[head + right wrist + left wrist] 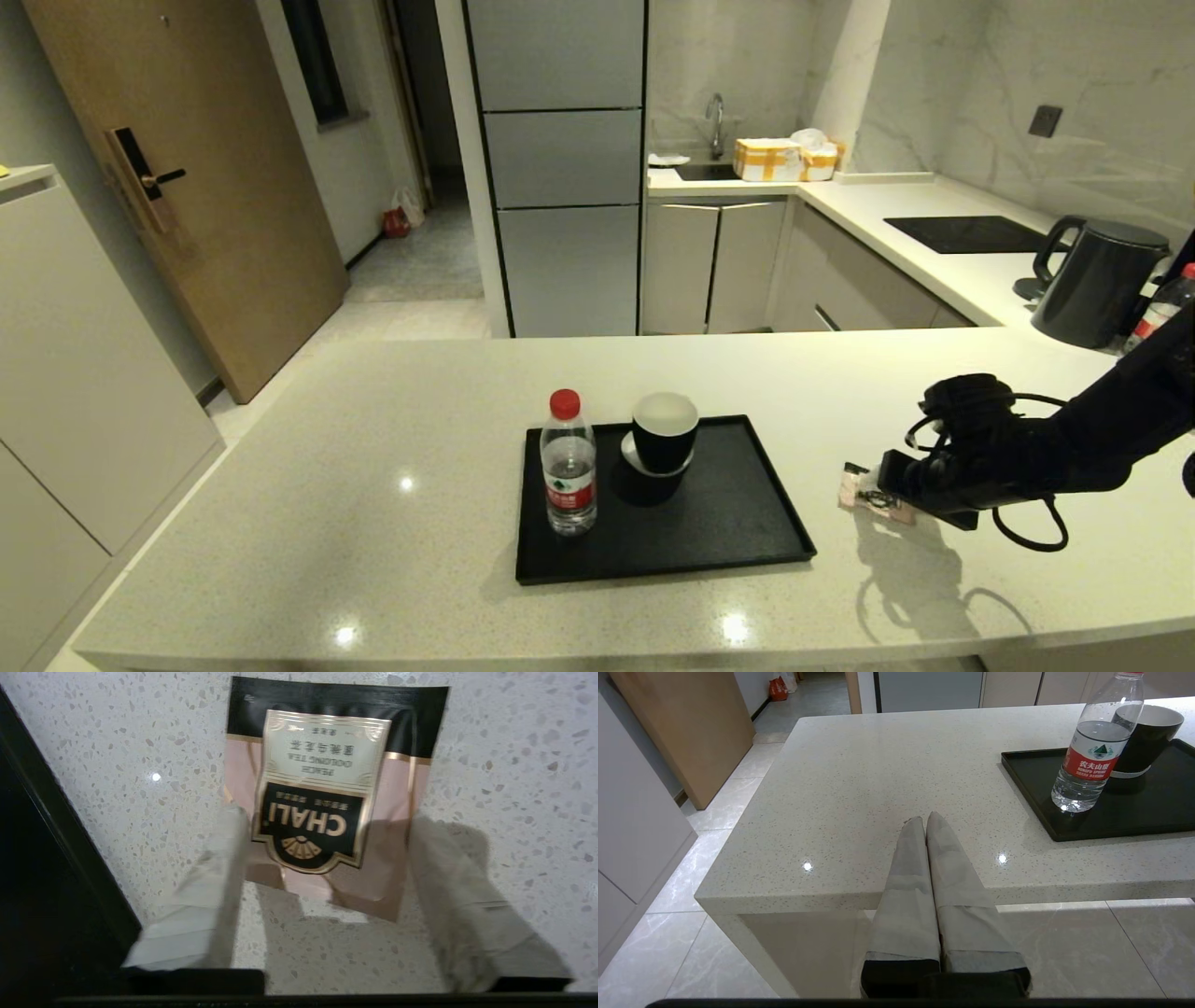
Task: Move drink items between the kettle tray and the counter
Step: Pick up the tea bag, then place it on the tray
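Observation:
The pale-pink sachet [864, 490] [327, 798] with a black top strip lies flat on the speckled counter [373, 448], just right of the black kettle tray [738, 523]. My right gripper [327, 821] [887, 490] is open low over it, one finger on either side of the sachet's near end. The red-capped water bottle [569, 467] [1097, 751] stands upright on the tray's left part. My left gripper [922, 821] is shut and empty, held off the counter's front-left edge, out of the head view.
A black cup [664, 439] with a white inside stands on the tray behind the bottle. A black kettle [1097, 280] and a second red-labelled bottle [1162, 313] stand at the far right. A black cooktop panel [966, 233] lies on the back counter.

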Motion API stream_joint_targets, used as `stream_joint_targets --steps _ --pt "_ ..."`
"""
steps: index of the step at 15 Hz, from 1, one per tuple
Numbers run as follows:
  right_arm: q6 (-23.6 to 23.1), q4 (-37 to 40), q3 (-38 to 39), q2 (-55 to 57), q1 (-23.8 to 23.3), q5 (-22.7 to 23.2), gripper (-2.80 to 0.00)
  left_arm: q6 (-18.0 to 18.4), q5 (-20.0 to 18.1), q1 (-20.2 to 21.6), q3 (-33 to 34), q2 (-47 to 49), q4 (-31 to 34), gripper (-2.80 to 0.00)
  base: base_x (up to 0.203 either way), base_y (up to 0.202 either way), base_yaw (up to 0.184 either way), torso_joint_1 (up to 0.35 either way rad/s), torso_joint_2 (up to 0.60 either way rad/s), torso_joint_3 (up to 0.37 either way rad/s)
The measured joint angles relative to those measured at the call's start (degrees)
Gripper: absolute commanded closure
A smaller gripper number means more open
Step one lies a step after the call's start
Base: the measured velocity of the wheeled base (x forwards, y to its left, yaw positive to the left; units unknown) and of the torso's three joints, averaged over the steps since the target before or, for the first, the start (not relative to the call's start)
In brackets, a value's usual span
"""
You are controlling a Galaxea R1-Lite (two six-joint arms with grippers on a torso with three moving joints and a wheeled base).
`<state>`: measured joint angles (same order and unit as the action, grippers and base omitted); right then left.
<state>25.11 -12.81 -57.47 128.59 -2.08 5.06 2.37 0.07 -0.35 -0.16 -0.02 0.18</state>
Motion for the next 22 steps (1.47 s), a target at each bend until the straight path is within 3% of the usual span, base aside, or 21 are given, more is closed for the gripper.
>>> stream_joint_targets --steps 17,22 --pt "-0.14 1.66 1.31 -4.06 0.84 0.52 0.0 0.02 0.0 0.02 0.0 0.0 -0.02 0.0 0.0 0.0 0.0 0.0 0.0 0.0" --pt "0.43 10.09 1.04 -16.34 12.54 0.1 0.0 0.04 0.0 0.0 0.0 0.0 0.0 0.0 0.0 0.0 0.0 0.0 0.0 0.0"
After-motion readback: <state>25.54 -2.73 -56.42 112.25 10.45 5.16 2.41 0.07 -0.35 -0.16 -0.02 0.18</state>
